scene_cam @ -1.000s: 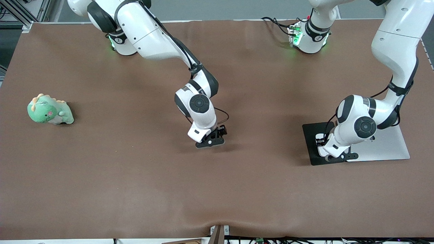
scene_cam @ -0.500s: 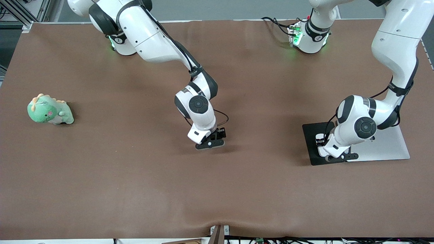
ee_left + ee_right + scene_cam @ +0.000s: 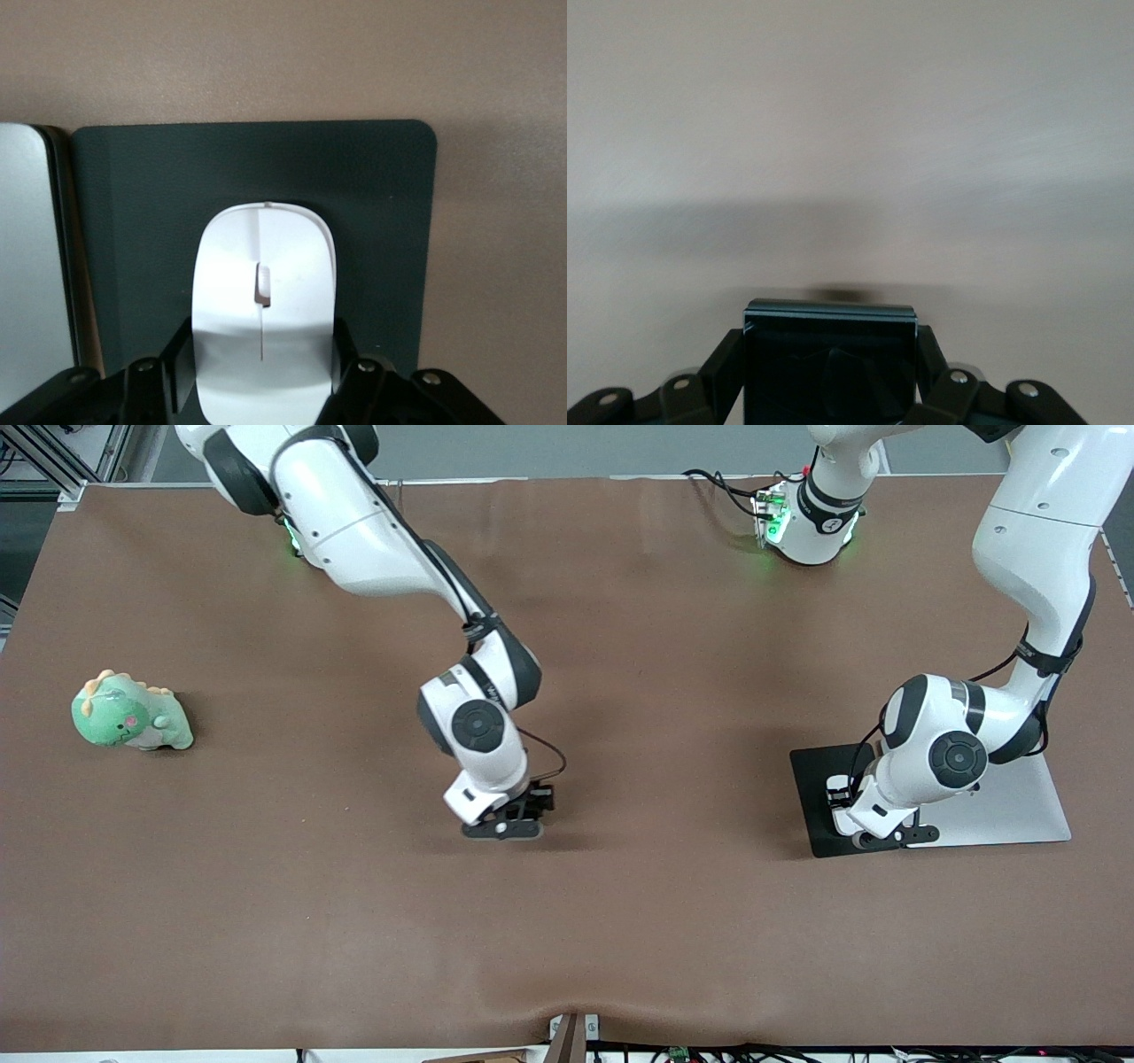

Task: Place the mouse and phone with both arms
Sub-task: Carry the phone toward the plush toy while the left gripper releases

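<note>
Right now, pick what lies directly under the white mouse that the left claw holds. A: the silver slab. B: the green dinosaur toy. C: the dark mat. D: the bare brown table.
C: in the left wrist view the mouse, gripped at its sides by the left claw, shows over the dark mat, with the silver slab beside the mat.

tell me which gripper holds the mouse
The left gripper: its fingers clamp the white mouse over the dark mat. The right gripper holds the black phone.
</note>
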`<state>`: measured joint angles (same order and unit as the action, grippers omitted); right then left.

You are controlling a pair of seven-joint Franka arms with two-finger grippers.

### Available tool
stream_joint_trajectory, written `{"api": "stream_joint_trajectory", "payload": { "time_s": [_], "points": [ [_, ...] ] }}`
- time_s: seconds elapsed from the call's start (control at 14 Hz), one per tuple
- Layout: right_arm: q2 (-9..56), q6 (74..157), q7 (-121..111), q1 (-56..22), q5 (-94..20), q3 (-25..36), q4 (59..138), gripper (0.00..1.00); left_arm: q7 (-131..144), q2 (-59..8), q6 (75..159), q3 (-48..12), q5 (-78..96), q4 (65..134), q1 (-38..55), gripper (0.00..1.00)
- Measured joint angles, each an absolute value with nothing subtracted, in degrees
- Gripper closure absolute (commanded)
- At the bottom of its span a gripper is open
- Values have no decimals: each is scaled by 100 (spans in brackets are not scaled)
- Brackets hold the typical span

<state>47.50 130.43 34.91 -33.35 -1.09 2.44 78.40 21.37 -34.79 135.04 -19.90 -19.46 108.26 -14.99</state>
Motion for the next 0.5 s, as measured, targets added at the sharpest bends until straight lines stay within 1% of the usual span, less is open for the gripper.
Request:
{"api": "stream_joint_trajectory", "payload": {
  "time_s": [0.21, 0.5],
  "points": [
    [4233, 12721, 3301, -2459, -164, 237, 8086, 100, 2137, -3485, 13510, -1990, -1947, 10797, -1503, 0],
    [3621, 12662, 1899, -1280, -413, 181, 8989, 100, 2137, -3407, 13507, -2013, -1947, 10587, -1497, 0]
  ]
}}
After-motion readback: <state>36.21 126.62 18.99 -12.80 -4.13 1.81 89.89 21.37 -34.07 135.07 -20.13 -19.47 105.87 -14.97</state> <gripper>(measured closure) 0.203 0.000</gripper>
